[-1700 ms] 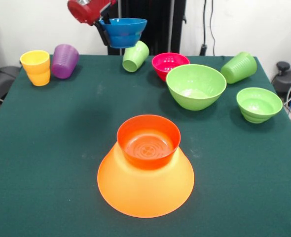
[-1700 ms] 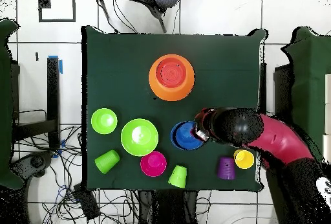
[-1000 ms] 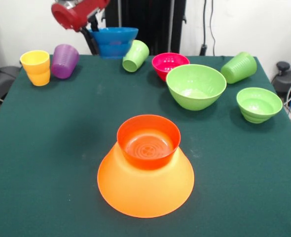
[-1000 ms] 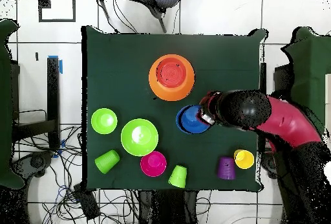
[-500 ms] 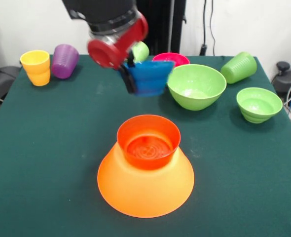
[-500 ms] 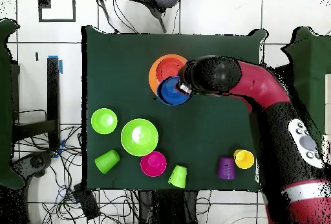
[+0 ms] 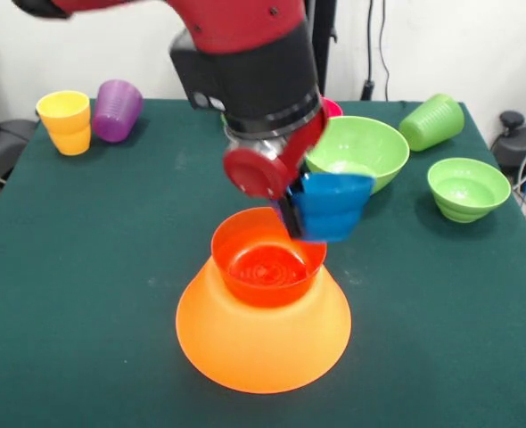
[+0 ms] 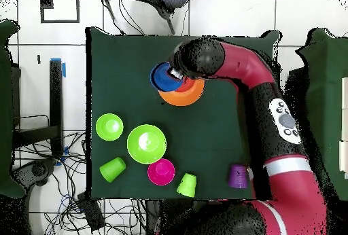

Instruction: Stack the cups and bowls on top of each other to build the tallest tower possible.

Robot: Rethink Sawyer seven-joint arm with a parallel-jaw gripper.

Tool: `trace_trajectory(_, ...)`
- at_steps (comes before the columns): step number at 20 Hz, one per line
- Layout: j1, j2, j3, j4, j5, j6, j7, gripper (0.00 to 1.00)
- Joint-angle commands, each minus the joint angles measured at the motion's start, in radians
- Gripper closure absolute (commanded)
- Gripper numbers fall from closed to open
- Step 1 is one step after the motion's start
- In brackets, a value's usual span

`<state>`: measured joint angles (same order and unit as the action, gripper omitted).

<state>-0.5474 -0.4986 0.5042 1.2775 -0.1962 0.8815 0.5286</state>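
My gripper [image 7: 291,212] is shut on the rim of the blue bowl [image 7: 332,207] and holds it tilted, just above the right rim of the red-orange bowl [image 7: 267,263]. That bowl sits upright on the upturned huge orange bowl [image 7: 263,343], which forms the tower's base. In the overhead view the blue bowl [image 8: 162,76] overlaps the left edge of the orange base [image 8: 185,96], with the gripper [image 8: 178,75] beside it. Nothing else is on the tower.
At the far side are a yellow cup [image 7: 65,122], a purple cup [image 7: 116,110], the large light green bowl [image 7: 361,147], a tipped green cup [image 7: 432,120] and a small green bowl [image 7: 466,187]. The overhead view shows the pink bowl [image 8: 161,172] and another green cup [image 8: 187,185].
The arm has carried the blue bowl from the far side of the table, near the robot, to just above the red-orange bowl on the orange base.
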Motion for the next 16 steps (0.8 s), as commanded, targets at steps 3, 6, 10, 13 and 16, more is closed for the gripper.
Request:
trace_trajectory(3, 0.068, 0.114, -0.094, -0.27, 0.002, 0.073, 0.267, 1.0)
trace_trajectory(6, 0.063, 0.115, -0.094, -0.295, 0.005, 0.1, 0.239, 1.0)
trace_trajectory(10, 0.056, 0.093, -0.093, -0.309, 0.019, 0.168, 0.216, 1.0)
trace_trajectory(13, 0.057, 0.039, -0.099, -0.266, 0.035, 0.213, 0.226, 1.0)
trace_trajectory(16, 0.05, -0.027, -0.095, -0.193, 0.067, 0.218, 0.231, 1.0)
